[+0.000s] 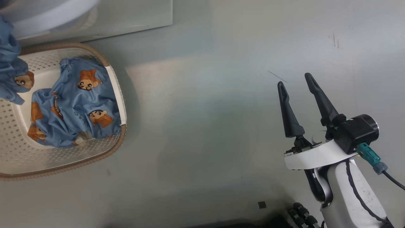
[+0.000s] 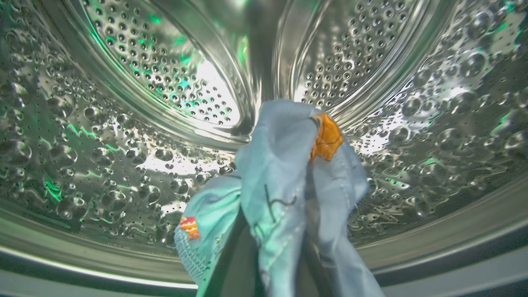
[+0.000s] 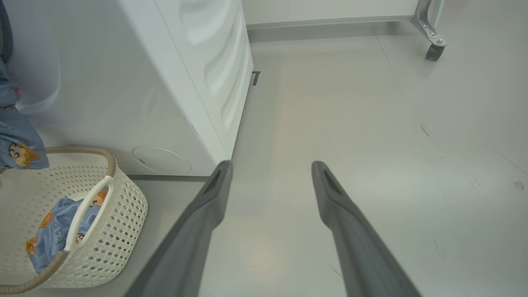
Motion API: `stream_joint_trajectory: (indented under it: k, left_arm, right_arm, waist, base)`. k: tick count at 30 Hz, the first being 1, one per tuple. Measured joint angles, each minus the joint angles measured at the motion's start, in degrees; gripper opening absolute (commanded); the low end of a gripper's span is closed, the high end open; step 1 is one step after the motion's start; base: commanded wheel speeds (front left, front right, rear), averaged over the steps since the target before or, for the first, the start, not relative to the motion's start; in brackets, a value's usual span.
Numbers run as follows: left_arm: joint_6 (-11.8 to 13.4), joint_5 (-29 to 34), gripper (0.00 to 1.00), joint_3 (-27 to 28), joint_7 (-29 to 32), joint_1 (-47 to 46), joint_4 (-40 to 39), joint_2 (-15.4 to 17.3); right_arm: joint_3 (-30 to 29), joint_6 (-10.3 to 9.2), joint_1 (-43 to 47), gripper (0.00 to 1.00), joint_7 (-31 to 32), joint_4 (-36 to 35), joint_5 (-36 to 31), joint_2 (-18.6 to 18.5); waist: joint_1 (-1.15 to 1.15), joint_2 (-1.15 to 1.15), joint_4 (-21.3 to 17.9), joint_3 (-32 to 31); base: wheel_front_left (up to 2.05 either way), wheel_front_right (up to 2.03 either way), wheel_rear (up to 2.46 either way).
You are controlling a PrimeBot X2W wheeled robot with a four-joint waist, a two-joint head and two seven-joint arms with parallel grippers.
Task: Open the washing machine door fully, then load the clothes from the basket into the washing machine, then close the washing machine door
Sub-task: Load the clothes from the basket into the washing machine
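Door: you can take it as open, since your left gripper (image 2: 288,136) is reaching inside the washing machine (image 3: 123,82). The door itself is not clearly seen.
Loading: under way. One light blue garment (image 2: 268,173) is inside the steel drum (image 2: 123,123), held up off the drum wall.
In the basket: more printed clothes (image 1: 79,104) lie bunched in the basket (image 1: 63,158), which stands on the floor (image 1: 205,110) just beside the machine's front. Another blue fold hangs above the basket's far end.
Left to do: release this garment, load the rest, then close the door.
Left arm: stretched into the drum with its jaws closed. The garment is draped over the fingers and hides them, so you appear to be gripping it.
Right arm: idle and well apart from the basket. The right gripper (image 1: 294,80) is spread wide and empty, fingers pointing out over bare floor.
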Motion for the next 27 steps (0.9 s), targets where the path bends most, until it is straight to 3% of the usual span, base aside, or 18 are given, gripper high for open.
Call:
stream_joint_trajectory:
  k: [9, 18, 22, 27]
  left_arm:
    - [0.0, -0.6, 0.0, -4.4, 2.2, -5.1, 1.9, 1.6]
    - [0.0, 5.3, 0.0, -7.3, -10.2, -12.6, -2.6, 6.2]
    - [0.0, 5.6, 0.0, -9.3, -15.3, -14.3, -3.7, 6.3]
    - [0.0, 4.7, 0.0, -10.1, -16.5, -14.1, 0.4, 5.6]
  right_arm:
    - [1.0, 0.01, -0.8, 1.0, 0.0, 0.5, 0.8, 0.0]
    - [2.1, 0.07, -1.8, 1.0, 0.0, 0.9, 1.9, 0.1]
    - [2.2, 0.07, -1.9, 1.0, 0.0, 1.0, 1.9, 0.1]
    - [2.6, 0.07, -2.0, 1.0, 0.0, 1.3, 2.0, 0.1]
  waist:
    - [0.0, 0.0, -0.7, 4.6]
    - [0.0, 0.0, -1.6, 6.2]
    - [0.0, 0.0, -1.9, 6.4]
    - [0.0, 0.0, -2.0, 6.4]
  base:
    - [0.0, 0.0, 0.0]
    - [0.0, 0.0, 0.0]
    - [0.0, 0.0, 0.0]
    - [0.0, 0.0, 0.0]
